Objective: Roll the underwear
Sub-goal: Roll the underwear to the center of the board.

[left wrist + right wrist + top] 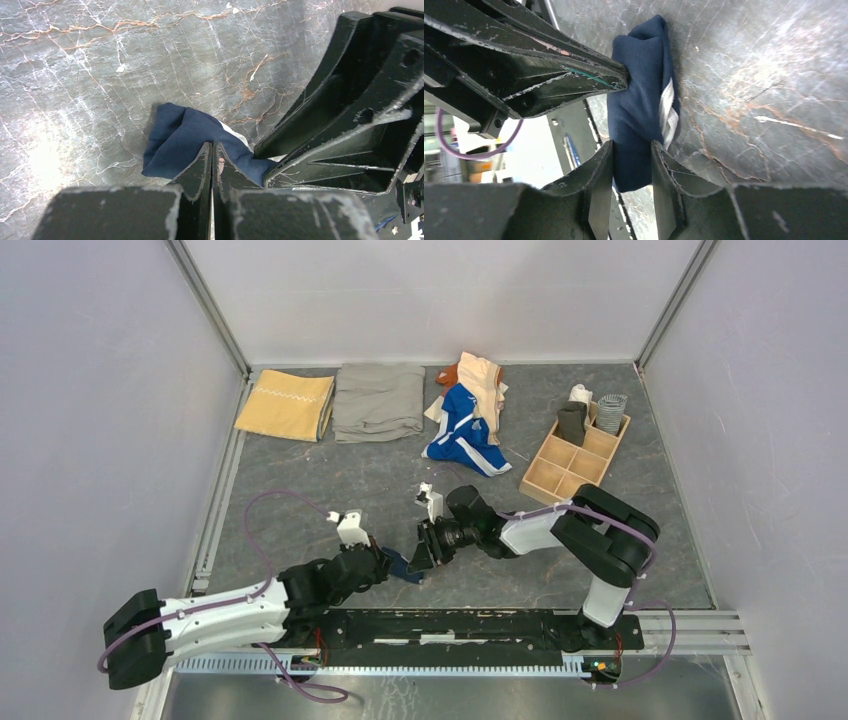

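We see the right gripper [631,144] spread astride the navy underwear [639,100]; the left gripper [212,146] is pressed together, any pinch hidden.

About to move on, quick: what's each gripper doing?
Left gripper: shut, tips against the rolled navy fabric underwear with white trim; a pinch cannot be told.
Right gripper: open, jaws either side of it.

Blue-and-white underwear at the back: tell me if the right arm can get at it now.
Probably yes. Bare table lies between the right gripper and the blue-and-white underwear, but its jaws straddle the navy briefs, so it must leave those first.
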`<state>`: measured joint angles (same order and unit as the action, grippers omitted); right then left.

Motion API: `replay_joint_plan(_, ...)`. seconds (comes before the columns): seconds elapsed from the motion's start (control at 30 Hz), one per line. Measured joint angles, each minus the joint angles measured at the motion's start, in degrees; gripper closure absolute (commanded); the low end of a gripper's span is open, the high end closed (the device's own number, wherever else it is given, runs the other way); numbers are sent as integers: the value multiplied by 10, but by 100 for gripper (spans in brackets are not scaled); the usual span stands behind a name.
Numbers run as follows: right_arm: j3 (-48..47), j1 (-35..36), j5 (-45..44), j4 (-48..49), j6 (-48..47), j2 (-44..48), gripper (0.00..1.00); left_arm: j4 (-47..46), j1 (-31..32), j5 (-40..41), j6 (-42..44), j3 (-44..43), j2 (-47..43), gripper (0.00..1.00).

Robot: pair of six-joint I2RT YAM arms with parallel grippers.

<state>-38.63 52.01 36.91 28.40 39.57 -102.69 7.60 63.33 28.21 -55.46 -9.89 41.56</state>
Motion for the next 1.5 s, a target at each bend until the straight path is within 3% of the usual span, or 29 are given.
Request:
replay_joint_plan(0.43,-36,-1,-101,-163,-146,80,49,-2,0,13,-16,-8,19,98)
replay_joint_plan(0.73,-41,-2,-142,-220,-205,108,49,-11,0,16,-16,-8,30,98)
replay_joint_plan(0.93,-102,-2,-243,-335,-300,158,47,-12,0,17,-16,-8,29,98)
replay_joint_plan(0.97,-114,-2,-264,-348,-315,164,31,-12,0,17,-16,-8,28,98)
replay_joint_plan(1.03,-127,-6,-309,-361,-347,184,9,-11,0,17,-16,-8,25,98)
replay_joint_plan(1.07,-127,-11,-324,-363,-361,199,2,-10,0,17,-16,-8,23,98)
replay_joint_plan(1.13,-123,-23,-336,-362,-381,224,2,-8,0,17,-16,-8,20,98)
replay_joint_plan(1.27,-133,-51,-285,-355,-400,221,2,-7,0,17,-16,-7,18,98)
replay_joint_plan(1.5,-184,-52,-105,-345,-376,98,8,-6,0,17,-16,-7,17,98)
